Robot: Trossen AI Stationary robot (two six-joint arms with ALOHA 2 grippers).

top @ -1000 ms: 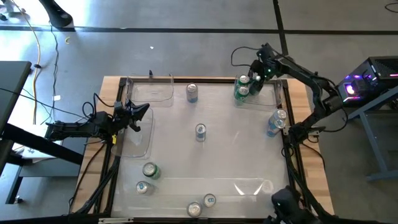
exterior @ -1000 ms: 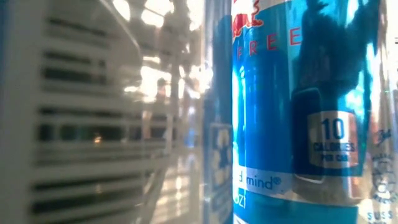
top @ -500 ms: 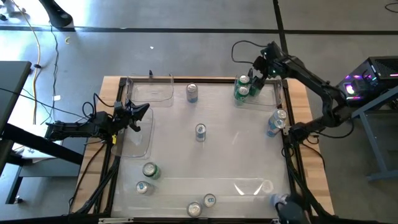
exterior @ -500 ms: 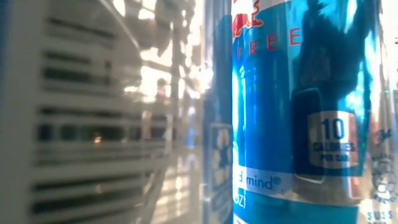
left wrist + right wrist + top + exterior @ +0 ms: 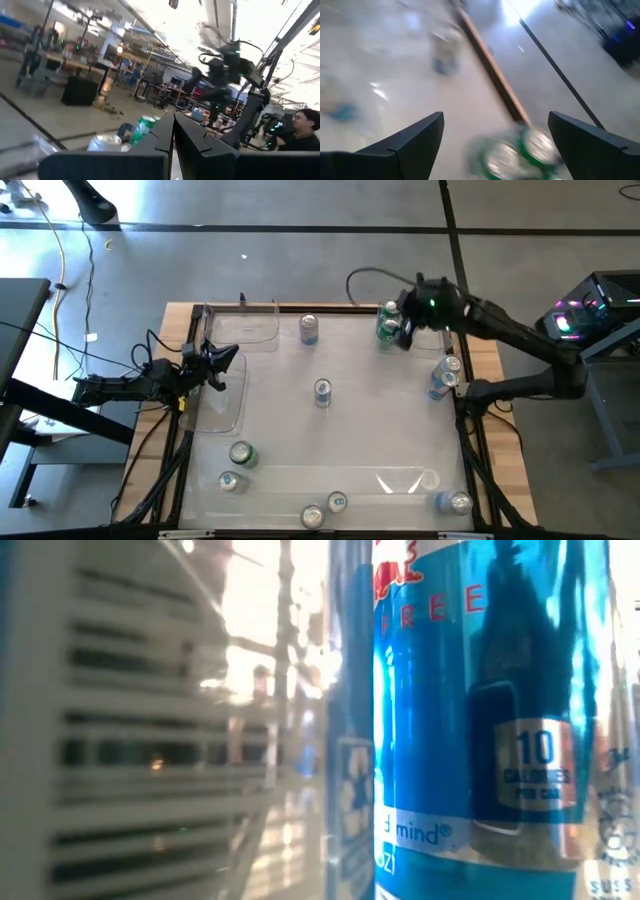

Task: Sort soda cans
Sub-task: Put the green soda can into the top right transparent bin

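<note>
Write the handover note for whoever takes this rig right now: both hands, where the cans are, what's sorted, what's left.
Right hand: open, empty, above the three green cans in the far right corner.
Left hand: shut, empty, waiting at the table's left edge.
Done: three green cans grouped far right; two blue cans together at the right edge.
Left: loose cans at far centre, mid-table, near left (one green, one beside it), near edge, near right corner.

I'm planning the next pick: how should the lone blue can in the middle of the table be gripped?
Grip the blue can across its round body, coming straight down over the silver top. It stands upright and alone, so fingers fit on either side.
</note>
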